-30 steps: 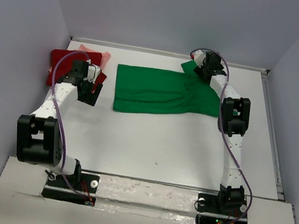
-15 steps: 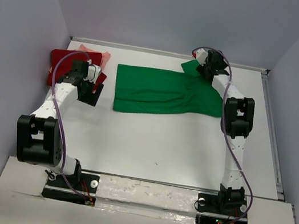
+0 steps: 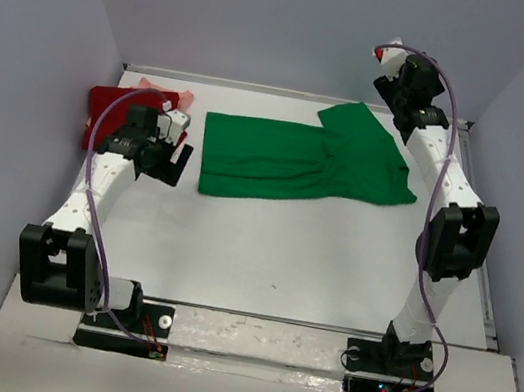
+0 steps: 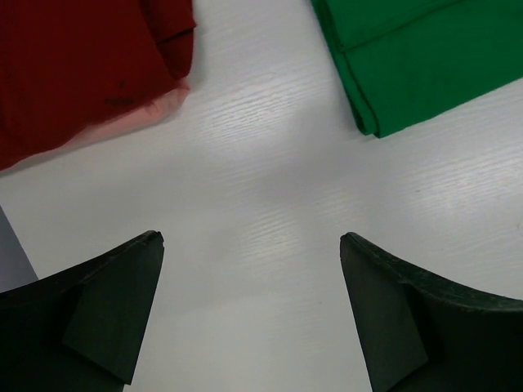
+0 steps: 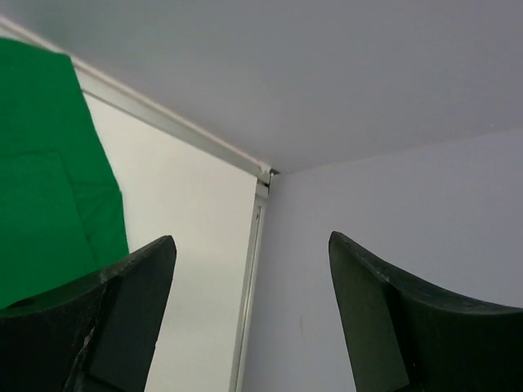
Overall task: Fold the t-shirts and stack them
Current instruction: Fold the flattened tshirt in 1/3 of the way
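bright green t-shirt (image 3: 289, 160) lying flat, partly folded, one sleeve flared at far right. left of it, dark red t-shirt (image 3: 104, 112) folded over pale pink t-shirt (image 3: 183, 99). left gripper (image 4: 251, 238) spread wide, empty, low between red and green. right gripper (image 5: 252, 238) parted, empty, high beyond the green's far right corner.

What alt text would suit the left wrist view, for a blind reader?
The left gripper is open and empty, dark fingers apart above the white table. Beyond lie a dark red t-shirt over a pale pink t-shirt, upper left, and a green t-shirt corner, upper right.
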Robot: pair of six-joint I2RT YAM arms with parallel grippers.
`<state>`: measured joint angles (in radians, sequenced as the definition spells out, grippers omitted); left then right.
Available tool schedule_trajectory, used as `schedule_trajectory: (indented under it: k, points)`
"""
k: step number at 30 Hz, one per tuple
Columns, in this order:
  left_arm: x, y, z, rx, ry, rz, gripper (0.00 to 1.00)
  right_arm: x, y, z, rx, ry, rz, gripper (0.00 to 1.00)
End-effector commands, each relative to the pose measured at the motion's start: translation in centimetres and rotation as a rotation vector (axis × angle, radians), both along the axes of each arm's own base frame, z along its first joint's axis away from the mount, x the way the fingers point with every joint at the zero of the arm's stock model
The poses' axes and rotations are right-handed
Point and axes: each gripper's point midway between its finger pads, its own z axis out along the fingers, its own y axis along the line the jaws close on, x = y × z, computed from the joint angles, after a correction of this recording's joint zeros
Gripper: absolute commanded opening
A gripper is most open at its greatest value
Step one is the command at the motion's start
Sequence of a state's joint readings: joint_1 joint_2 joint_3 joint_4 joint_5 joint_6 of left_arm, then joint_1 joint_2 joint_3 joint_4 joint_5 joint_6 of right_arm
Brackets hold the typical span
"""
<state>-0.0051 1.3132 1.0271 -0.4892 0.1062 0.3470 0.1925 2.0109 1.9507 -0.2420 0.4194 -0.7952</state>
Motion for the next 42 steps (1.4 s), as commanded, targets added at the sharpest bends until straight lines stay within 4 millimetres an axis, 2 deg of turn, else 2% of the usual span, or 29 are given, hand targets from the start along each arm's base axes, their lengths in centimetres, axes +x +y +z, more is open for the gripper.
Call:
schedule_trajectory:
  k: [1, 2, 3, 4, 5, 7, 10, 12, 13, 17, 22, 23, 26, 27, 28, 29, 36, 42]
  points:
    - [-0.7, -3.3, 1.1, -0.014, -0.012, -0.137, 0.99, -5.4, -0.2, -4.0, 0.079, 0.142, -0.037, 0.8]
    - [-1.0, -4.4, 1.0, -0.017, -0.008, -0.174, 0.99, -6.9, -0.5, -3.0, 0.101, 0.127, -0.05, 0.8]
    - [-1.0, -4.4, 1.0, -0.012, -0.008, -0.18, 0.99, -7.4, -0.6, -4.8, 0.092, 0.168, -0.052, 0.8]
    - [-1.3, -5.6, 0.8, -0.013, -0.001, -0.225, 0.99, -8.6, -0.6, -5.6, 0.124, 0.194, -0.06, 0.8]
    - [-1.4, -6.1, 0.7, -0.007, 0.001, -0.249, 0.99, -10.5, -0.8, -6.1, 0.137, 0.214, -0.065, 0.8]
    - [-1.6, -7.6, 0.2, 0.001, 0.014, -0.293, 0.99, -12.6, -0.9, -6.9, 0.181, 0.241, -0.083, 0.8]
    - [-1.5, -8.5, -0.3, 0.015, 0.02, -0.33, 0.99, -16.1, -0.9, -8.1, 0.238, 0.295, -0.095, 0.8]
    - [-1.3, -9.1, -0.4, 0.014, 0.022, -0.35, 0.99, -17.5, -1.0, -8.5, 0.268, 0.311, -0.106, 0.8]
    - [-1.2, -9.5, -0.7, 0.009, 0.028, -0.365, 0.99, -18.5, -1.0, -9.8, 0.287, 0.346, -0.124, 0.8]
    - [-1.1, -10.4, -2.1, -0.007, 0.06, -0.407, 0.99, -20.0, -0.4, -12.1, 0.35, 0.411, -0.147, 0.8]
    - [-0.4, -11.0, -4.6, 0.01, 0.114, -0.44, 0.99, -20.2, 1.3, -15.3, 0.425, 0.527, -0.138, 0.79]
    - [0.0, -11.1, -4.7, 0.008, 0.11, -0.438, 0.99, -20.0, 1.4, -16.6, 0.44, 0.574, -0.143, 0.79]
    - [0.7, -11.9, -5.4, -0.021, 0.123, -0.458, 0.99, -19.3, 1.9, -18.4, 0.448, 0.625, -0.154, 0.77]
    - [0.8, -12.3, -5.5, -0.031, 0.13, -0.468, 0.99, -19.1, 1.5, -19.7, 0.442, 0.658, -0.177, 0.77]
    - [0.9, -12.5, -6.1, -0.042, 0.148, -0.474, 0.99, -18.6, 1.7, -19.8, 0.445, 0.666, -0.178, 0.76]
    - [1.3, -12.8, -5.9, -0.045, 0.143, -0.477, 0.98, -18.4, 1.9, -20.8, 0.445, 0.695, -0.185, 0.74]
    - [2.2, -12.8, -7.0, -0.017, 0.157, -0.478, 0.98, -16.4, 2.1, -20.9, 0.435, 0.704, -0.193, 0.74]
    - [2.2, -13.0, -8.3, -0.011, 0.185, -0.488, 0.98, -15.7, 0.3, -21.1, 0.407, 0.703, -0.235, 0.73]
